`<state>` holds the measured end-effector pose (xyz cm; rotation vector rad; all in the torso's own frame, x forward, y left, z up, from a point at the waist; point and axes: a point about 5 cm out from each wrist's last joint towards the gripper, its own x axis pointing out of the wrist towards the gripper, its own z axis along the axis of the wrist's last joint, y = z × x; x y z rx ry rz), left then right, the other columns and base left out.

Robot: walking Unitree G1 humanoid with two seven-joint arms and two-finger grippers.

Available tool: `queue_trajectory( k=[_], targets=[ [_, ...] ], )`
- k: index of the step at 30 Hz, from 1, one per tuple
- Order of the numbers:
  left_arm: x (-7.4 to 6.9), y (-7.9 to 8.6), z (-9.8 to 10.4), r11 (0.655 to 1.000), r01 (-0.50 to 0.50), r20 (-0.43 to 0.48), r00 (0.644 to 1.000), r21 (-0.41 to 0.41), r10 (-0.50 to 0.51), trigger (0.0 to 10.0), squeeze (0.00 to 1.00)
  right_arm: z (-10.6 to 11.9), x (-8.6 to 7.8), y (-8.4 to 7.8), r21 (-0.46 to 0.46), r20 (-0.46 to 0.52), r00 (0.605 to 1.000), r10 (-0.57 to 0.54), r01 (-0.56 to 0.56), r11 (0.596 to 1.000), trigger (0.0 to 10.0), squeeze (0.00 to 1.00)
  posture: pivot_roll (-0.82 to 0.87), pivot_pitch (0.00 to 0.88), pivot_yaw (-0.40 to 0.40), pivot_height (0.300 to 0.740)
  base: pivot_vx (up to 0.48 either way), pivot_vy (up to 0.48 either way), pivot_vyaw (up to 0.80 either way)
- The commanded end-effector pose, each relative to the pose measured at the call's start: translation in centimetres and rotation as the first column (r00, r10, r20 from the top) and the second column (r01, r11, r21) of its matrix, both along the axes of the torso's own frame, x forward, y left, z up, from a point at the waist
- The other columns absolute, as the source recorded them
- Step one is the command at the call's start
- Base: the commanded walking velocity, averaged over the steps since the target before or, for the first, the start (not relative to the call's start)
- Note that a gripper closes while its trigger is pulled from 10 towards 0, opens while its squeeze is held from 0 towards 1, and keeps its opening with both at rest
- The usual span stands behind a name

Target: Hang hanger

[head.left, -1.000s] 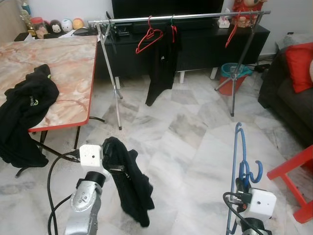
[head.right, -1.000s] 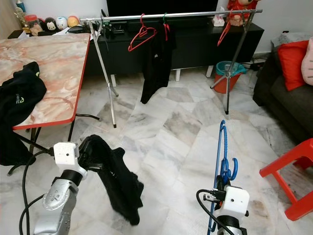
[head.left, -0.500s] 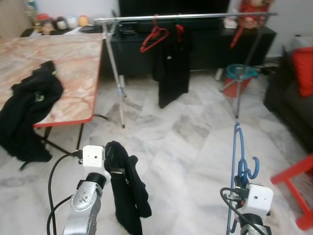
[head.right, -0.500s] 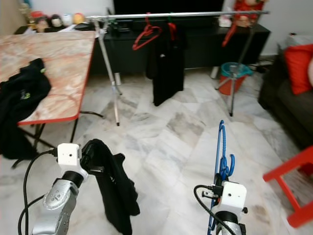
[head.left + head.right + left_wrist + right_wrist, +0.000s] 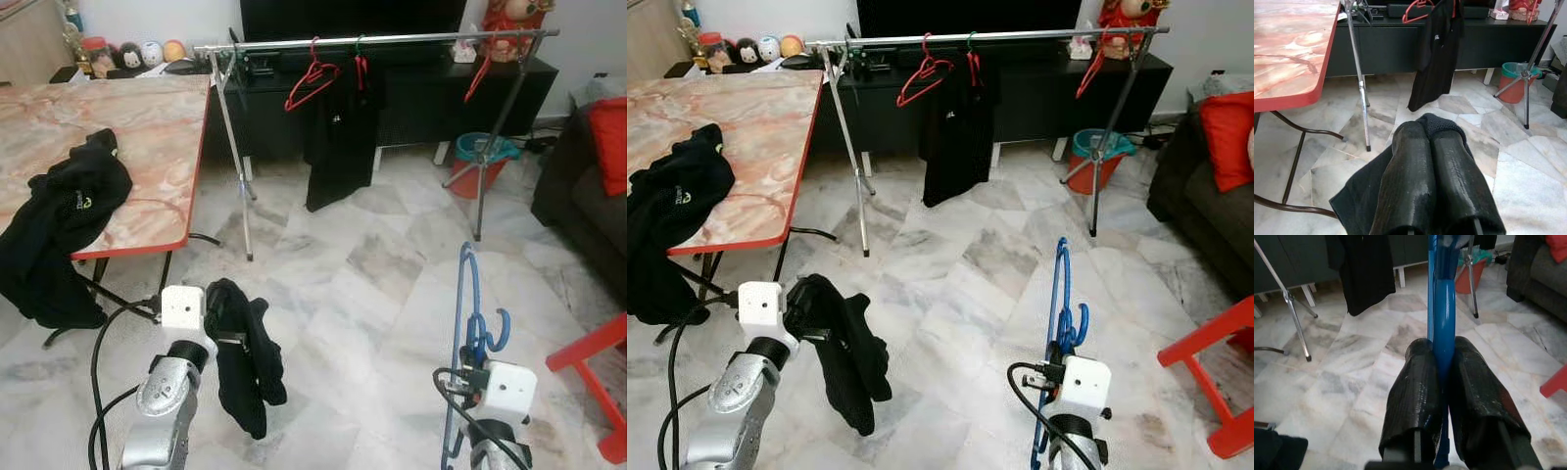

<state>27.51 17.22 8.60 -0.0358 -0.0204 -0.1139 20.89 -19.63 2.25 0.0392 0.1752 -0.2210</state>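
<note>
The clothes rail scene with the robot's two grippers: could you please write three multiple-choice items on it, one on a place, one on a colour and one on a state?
1. Where does the black garment that is already on a hanger hang?
A. on the metal rail
B. on the red stool
C. on the sofa

2. What colour is the hanger in the right gripper?
A. red
B. blue
C. white

3. What state is the left gripper in?
A. open, holding nothing
B. shut on a black garment
C. shut on a red hanger

Key: 1 A, the hung black garment drops from the metal rail before the dark cabinet. 2 B, the right gripper pinches a blue hanger. 3 B, the left gripper has its fingers pressed together over a black garment that dangles from it.
</note>
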Motion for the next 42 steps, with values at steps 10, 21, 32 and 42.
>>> queue_trajectory(
  k=[10,21,32,42],
  targets=[
    [0.73,-0.12,1.46,1.0,0.008,0.047,0.999,-0.003,-0.008,10.0,0.0,-0.07,0.22,-0.28,-0.003,-0.002,1.0,-0.018,0.018,1.0,10.0,0.0,-0.17,0.0,0.021,0.74,0.0,0.0,0.24],
    [0.81,-0.2,1.49,1.0,0.009,0.044,0.999,-0.008,-0.009,10.0,0.0,-0.15,0.55,-0.13,-0.025,-0.015,1.0,-0.001,0.001,1.0,10.0,0.0,-0.17,0.0,0.019,0.74,0.0,0.243,0.0],
    [0.77,-0.18,1.46,1.0,0.009,0.042,0.999,-0.009,-0.009,10.0,0.0,-0.11,0.69,-0.03,-0.008,-0.004,1.0,-0.004,0.004,1.0,10.0,0.0,-0.17,0.0,0.018,0.74,0.0,0.341,0.21],
    [0.77,-0.25,1.42,1.0,0.012,0.04,0.999,-0.006,-0.012,10.0,0.0,-0.3,0.82,-0.09,0.004,-0.007,1.0,-0.012,0.012,1.0,10.0,0.0,-0.17,0.0,0.019,0.74,0.0,0.343,0.0]
  ],
)
